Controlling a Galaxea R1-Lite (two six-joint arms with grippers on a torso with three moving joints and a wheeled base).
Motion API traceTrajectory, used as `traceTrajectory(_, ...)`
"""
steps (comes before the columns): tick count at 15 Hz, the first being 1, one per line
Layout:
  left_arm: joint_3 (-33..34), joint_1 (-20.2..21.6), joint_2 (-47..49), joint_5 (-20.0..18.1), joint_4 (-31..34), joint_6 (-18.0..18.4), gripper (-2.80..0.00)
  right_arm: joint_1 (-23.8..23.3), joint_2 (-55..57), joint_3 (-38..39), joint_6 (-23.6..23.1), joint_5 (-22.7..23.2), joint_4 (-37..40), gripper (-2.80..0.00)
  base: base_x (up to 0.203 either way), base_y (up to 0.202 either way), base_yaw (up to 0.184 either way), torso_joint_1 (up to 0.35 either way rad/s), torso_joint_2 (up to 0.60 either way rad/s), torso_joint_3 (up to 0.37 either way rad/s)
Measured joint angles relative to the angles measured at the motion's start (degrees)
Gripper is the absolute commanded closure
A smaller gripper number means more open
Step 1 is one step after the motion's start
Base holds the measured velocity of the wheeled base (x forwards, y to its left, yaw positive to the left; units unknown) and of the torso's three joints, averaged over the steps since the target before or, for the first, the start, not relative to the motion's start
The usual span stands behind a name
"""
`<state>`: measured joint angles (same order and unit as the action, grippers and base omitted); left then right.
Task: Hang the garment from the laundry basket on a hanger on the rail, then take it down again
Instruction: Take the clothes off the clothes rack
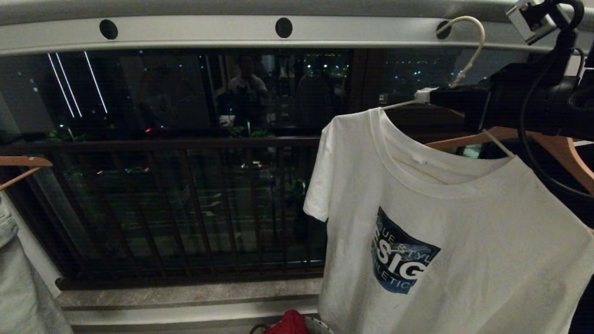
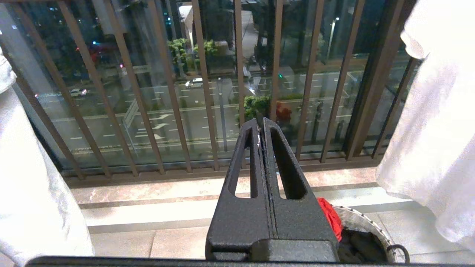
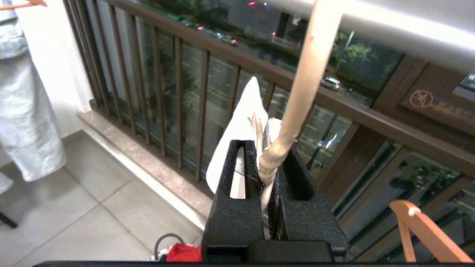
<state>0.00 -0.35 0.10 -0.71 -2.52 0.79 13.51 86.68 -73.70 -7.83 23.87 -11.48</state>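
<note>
Hanging stage. The white T-shirt [image 1: 445,241] is dressed on the white wire hanger [image 1: 471,51], whose hook reaches one of the round holes in the pale grey rail [image 1: 195,30]; whether it bears weight there cannot be told. The right end effector [image 3: 268,163] is clamped on the hanger's twisted neck. The left end effector [image 2: 261,128], closed and empty, points at the balcony bars above the laundry basket [image 2: 365,222]. Judged remaining: release or taking down.
</note>
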Motion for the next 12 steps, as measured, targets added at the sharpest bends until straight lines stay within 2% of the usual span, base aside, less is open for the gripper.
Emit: traceTrajectory(12, 0.00, 0.00, 0.00, 0.00, -0.01, -0.01, 0.00, 0.00, -9.92, 7.45, -0.52, 0.71, 0.04, 0.00, 0.000, 0.000, 0.000, 0.000, 0.00, 0.000)
